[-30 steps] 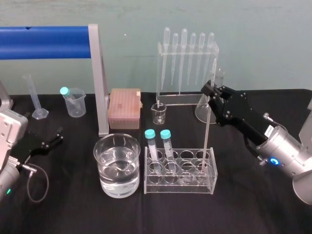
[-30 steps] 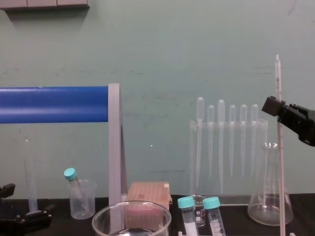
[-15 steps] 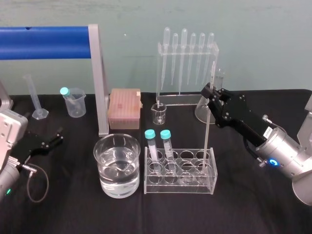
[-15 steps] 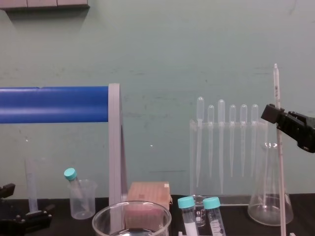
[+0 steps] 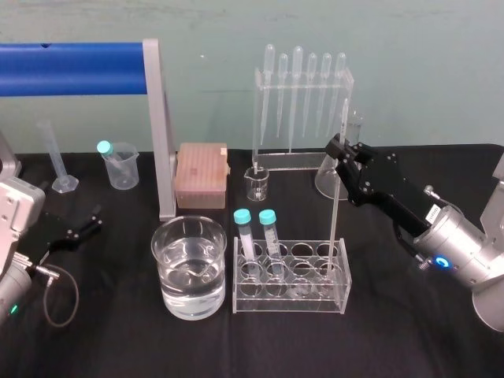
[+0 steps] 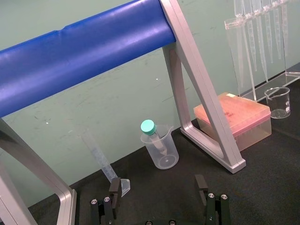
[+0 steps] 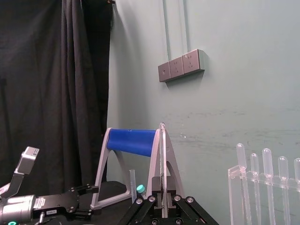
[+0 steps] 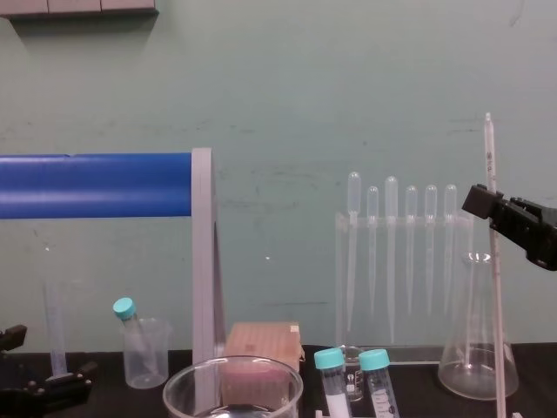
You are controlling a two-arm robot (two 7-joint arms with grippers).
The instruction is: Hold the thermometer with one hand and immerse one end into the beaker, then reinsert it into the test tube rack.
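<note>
The thermometer [image 5: 334,220], a long thin white rod, stands nearly upright with its lower end inside a back right hole of the clear test tube rack [image 5: 290,295]. My right gripper [image 5: 339,150] is shut on its upper part; the chest view shows that gripper [image 8: 484,202] clamped on the thermometer [image 8: 496,305], well above the table. In the right wrist view the thermometer [image 7: 162,159] rises from between the closed fingers. The wide glass beaker [image 5: 161,272], part full of water, sits left of the rack. My left gripper [image 5: 85,223] rests open at the table's left.
Two teal-capped tubes [image 5: 256,232] stand in the rack's left holes. Behind are a pipette stand [image 5: 303,118], a conical flask [image 5: 327,179], a small glass beaker [image 5: 257,183] and a pink tip box [image 5: 201,175]. A blue-barred frame [image 5: 153,118], a plastic beaker [image 5: 120,165] and a graduated cylinder [image 5: 59,161] stand left.
My right gripper came down a little with the thermometer, sinking its lower end deeper into the rack, then held still. The left arm has not moved.
</note>
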